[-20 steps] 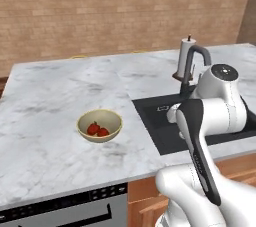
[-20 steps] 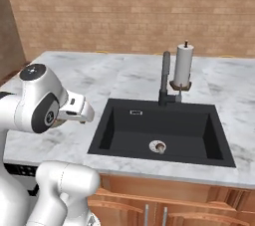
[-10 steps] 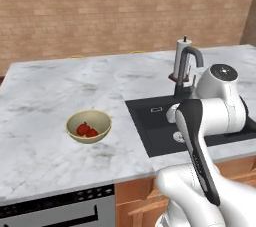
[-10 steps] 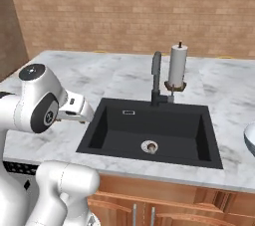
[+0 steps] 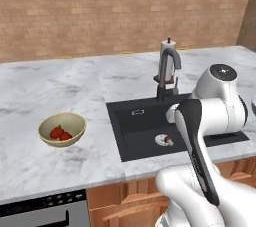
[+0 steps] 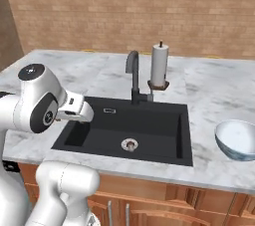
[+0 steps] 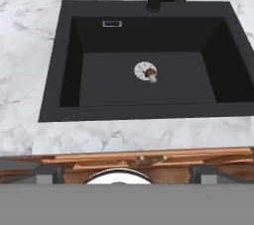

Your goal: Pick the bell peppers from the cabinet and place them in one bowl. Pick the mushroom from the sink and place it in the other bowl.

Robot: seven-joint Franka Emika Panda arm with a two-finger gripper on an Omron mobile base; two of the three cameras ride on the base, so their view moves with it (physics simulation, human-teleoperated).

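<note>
Lying on sink (image 7: 69,85) drain, mushroom (image 7: 151,74), well beyond tool (image 7: 127,172)

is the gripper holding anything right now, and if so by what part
Nothing is held. The gripper is open and empty, up in front of the sink. The mushroom lies untouched on the drain, and both bell peppers sit in the yellow bowl.

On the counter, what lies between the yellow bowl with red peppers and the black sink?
Nothing: in the left base view, bare grey-white marble counter separates the pale yellow bowl, holding two red bell peppers, from the black rectangular sink.
</note>
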